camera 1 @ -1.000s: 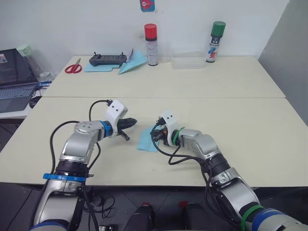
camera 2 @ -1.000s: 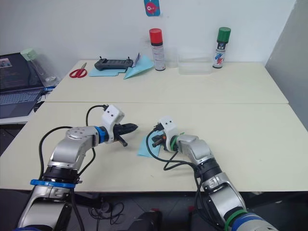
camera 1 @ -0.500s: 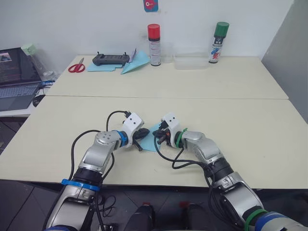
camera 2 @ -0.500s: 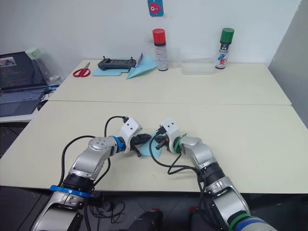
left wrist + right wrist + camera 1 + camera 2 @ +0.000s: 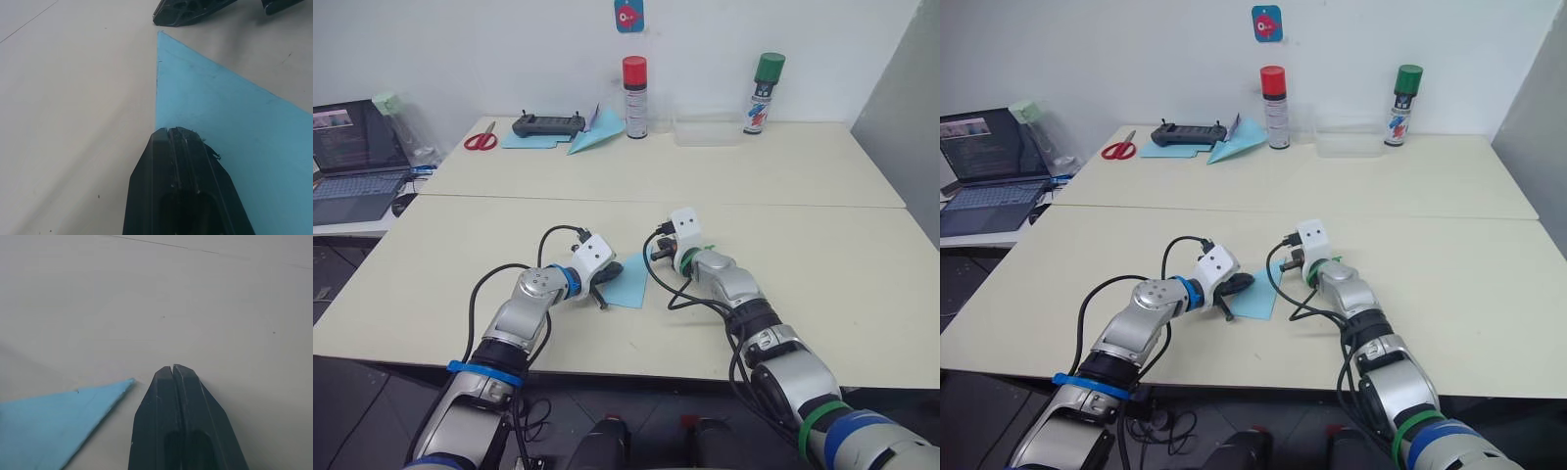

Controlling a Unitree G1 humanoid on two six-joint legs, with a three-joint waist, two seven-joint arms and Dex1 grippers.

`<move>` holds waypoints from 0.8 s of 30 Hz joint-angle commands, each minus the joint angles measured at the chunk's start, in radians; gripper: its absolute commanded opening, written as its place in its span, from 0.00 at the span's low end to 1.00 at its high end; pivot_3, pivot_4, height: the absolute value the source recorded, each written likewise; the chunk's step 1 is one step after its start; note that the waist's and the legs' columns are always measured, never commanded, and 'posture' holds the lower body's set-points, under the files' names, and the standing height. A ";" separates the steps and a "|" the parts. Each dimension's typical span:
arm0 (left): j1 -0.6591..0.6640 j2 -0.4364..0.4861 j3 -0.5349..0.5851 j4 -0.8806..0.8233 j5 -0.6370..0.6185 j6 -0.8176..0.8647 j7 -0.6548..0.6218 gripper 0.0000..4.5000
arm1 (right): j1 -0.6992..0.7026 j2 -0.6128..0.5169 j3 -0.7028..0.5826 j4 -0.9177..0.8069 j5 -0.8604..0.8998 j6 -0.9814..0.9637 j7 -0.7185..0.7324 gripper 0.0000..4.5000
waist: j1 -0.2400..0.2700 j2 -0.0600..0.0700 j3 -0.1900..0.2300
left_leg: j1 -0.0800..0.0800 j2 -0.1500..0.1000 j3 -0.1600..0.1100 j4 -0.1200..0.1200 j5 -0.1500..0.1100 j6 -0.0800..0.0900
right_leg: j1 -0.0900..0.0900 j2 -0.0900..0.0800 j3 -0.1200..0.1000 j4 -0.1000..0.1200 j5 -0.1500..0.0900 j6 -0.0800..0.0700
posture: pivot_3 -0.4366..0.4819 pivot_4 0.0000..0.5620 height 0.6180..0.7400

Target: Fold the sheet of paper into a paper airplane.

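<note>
Sheet of paper [image 5: 628, 284] lies flat on the near table [image 5: 822, 284], toward its front edge and about midway along it, between the two grippers. It currently reads as a folded, pointed shape.

Left gripper [image 5: 178, 134]: fingers closed with nothing between them, tip pressing down on the paper's left edge.

Right gripper [image 5: 173, 371]: fingers closed and empty, resting on bare table just beside the paper's pointed corner, not touching it.

Judgement: the point aims toward the right gripper, so that arm is better placed to lift the corner for the next fold while the left pins.
</note>
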 commanded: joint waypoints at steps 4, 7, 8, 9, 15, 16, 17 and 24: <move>0.034 -0.001 -0.035 0.087 0.044 0.039 0.001 0.00 | 0.069 -0.024 0.076 -0.187 -0.013 -0.101 0.214 0.00 | -0.001 0.001 0.001 | -0.001 0.000 0.001 0.000 0.000 0.000 | 0.001 0.000 0.001 0.000 0.000 0.000 | 0.48 0.27 1.00; 0.031 -0.009 -0.040 0.094 0.049 0.036 0.006 0.00 | 0.101 -0.022 0.108 -0.215 -0.031 -0.038 0.226 0.00 | 0.000 0.001 0.001 | -0.001 0.001 0.000 0.000 0.000 0.000 | 0.000 0.001 0.000 0.000 0.000 0.000 | 0.48 0.27 1.00; 0.028 -0.012 -0.041 0.097 0.049 0.036 0.007 0.00 | 0.113 -0.022 0.120 -0.225 -0.034 -0.020 0.236 0.00 | 0.000 0.001 0.001 | 0.000 0.001 -0.001 0.000 0.000 0.000 | 0.000 0.001 0.000 0.000 0.000 0.000 | 0.48 0.27 1.00; 0.024 -0.014 -0.041 0.098 0.049 0.038 0.008 0.00 | 0.126 -0.025 0.132 -0.237 -0.039 0.001 0.244 0.00 | 0.003 0.001 0.001 | 0.000 0.001 -0.001 0.000 0.000 0.000 | 0.000 0.001 0.000 0.000 0.000 0.000 | 0.48 0.27 1.00; 0.019 -0.015 -0.039 0.107 0.053 0.036 0.006 0.00 | 0.236 -0.090 0.234 -0.392 -0.055 0.143 0.370 0.00 | 0.010 0.002 -0.001 | -0.001 0.000 -0.001 0.000 0.000 0.000 | 0.000 0.000 0.000 -0.001 0.000 0.000 | 0.48 0.27 1.00; 0.019 -0.015 -0.039 0.108 0.053 0.037 0.005 0.00 | 0.250 -0.103 0.248 -0.421 -0.048 0.161 0.399 0.00 | 0.010 0.003 -0.001 | -0.001 0.001 -0.001 0.000 0.000 0.000 | 0.000 0.000 0.000 -0.001 0.000 0.000 | 0.48 0.27 1.00; 0.018 -0.015 -0.039 0.110 0.053 0.037 0.004 0.00 | 0.266 -0.117 0.262 -0.453 -0.040 0.182 0.431 0.00 | 0.010 0.003 -0.002 | -0.001 0.001 -0.001 0.000 0.000 0.000 | 0.000 0.000 0.000 -0.001 -0.001 0.000 | 0.48 0.27 1.00; 0.016 -0.017 -0.040 0.121 0.053 0.035 0.000 0.00 | 0.345 -0.213 0.351 -0.628 -0.003 0.294 0.605 0.00 | 0.010 0.005 -0.006 | -0.001 0.001 0.000 0.000 -0.001 0.000 | 0.001 0.000 -0.001 -0.003 -0.001 0.001 | 0.48 0.27 1.00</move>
